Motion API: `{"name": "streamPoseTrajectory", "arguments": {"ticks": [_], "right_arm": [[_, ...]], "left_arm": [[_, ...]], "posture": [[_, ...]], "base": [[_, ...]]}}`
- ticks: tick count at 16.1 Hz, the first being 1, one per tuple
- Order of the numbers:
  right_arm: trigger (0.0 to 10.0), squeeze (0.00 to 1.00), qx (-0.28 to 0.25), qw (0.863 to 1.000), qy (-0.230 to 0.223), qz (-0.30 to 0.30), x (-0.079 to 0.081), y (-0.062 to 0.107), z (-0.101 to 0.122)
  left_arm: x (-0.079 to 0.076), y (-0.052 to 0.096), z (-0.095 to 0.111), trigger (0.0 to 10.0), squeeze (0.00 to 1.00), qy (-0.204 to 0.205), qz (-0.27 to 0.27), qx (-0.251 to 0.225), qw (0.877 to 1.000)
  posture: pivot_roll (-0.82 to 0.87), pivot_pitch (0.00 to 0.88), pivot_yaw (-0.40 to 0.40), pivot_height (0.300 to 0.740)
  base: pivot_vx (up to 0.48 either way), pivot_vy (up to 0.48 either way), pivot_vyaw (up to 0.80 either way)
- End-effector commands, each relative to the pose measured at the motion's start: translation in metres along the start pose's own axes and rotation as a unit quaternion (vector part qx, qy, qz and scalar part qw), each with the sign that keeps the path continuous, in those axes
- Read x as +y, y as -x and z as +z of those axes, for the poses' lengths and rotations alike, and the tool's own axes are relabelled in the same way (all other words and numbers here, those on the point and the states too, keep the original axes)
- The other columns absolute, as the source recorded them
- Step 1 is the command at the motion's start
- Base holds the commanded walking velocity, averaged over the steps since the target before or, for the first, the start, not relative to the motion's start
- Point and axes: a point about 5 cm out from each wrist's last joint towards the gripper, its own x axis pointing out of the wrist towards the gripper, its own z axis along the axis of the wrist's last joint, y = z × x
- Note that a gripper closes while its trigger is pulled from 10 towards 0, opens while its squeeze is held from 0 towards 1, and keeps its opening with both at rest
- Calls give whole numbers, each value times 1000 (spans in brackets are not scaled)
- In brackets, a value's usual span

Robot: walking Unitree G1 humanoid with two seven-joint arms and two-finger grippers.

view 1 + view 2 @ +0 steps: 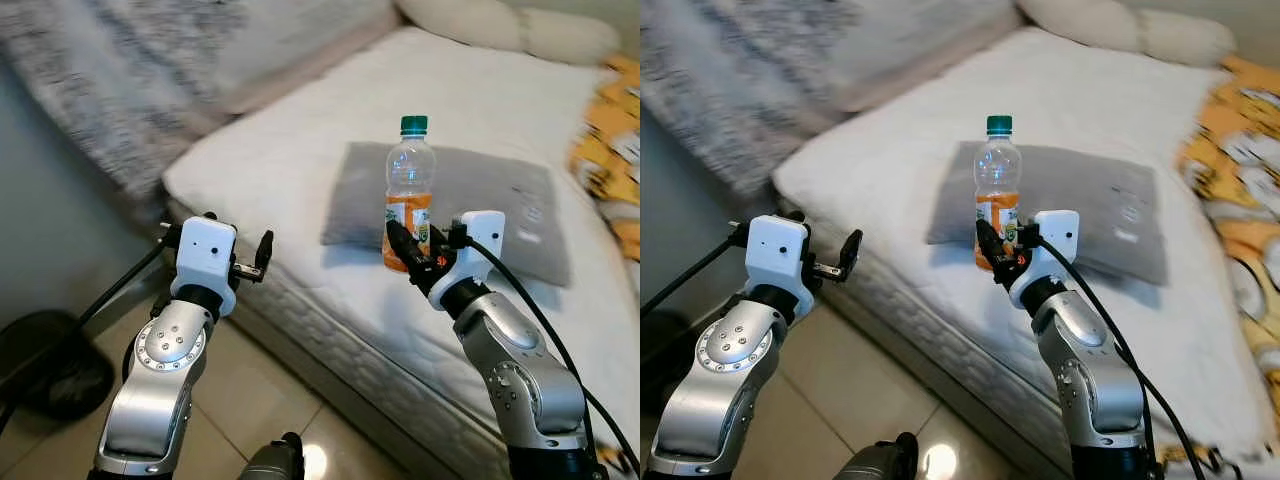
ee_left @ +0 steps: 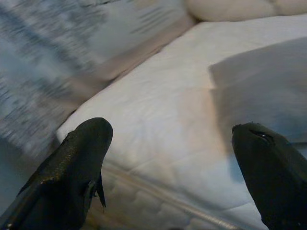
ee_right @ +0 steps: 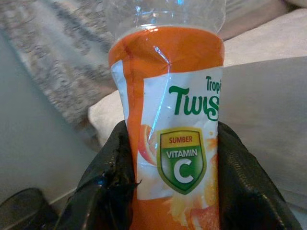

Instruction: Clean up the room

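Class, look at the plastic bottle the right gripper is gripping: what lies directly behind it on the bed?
Behind the plastic bottle, gripped low by the right gripper, a flat grey pillow lies on the white mattress. The bottle and gripper cover the pillow's near front part.

White mattress (image 1: 300, 150) with a grey pillow (image 1: 480, 205), cream pillows (image 1: 500, 25) and a yellow patterned cloth (image 1: 612, 150).

- Both head eyes are looking forward and down at the bed (image 1: 300, 150).
- The left wrist camera is peering along its claw toward that mattress, the right one closely at the gripped bottle.
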Motion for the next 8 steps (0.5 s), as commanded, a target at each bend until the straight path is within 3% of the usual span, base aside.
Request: {"name": "streamPoseTrajectory", "arguments": {"ticks": [1,3,6,7,8], "right_arm": [[10000,0,45,999,-15,-17,-3,7,-16],[10000,0,74,997,-7,-35,-9,13,-28],[10000,0,86,995,-3,-53,-13,19,-32],[10000,0,89,995,0,-55,-14,22,-32],[10000,0,90,994,6,-57,-15,23,-31]], "left_arm": [[10,5,-1,10000,0,0,34,9,999],[12,7,-1,10000,0,-19,40,2,999],[14,11,-11,10000,0,15,56,23,998],[13,13,-15,10000,294,26,58,31,998],[13,14,-16,10000,424,28,59,35,997]], "posture": [[-54,26,36,740],[-53,27,40,740],[-63,36,46,740],[-63,36,46,740],[-65,43,44,740]], "base": [[0,0,800],[0,0,800],[0,0,800],[0,0,800],[0,0,800]]}}
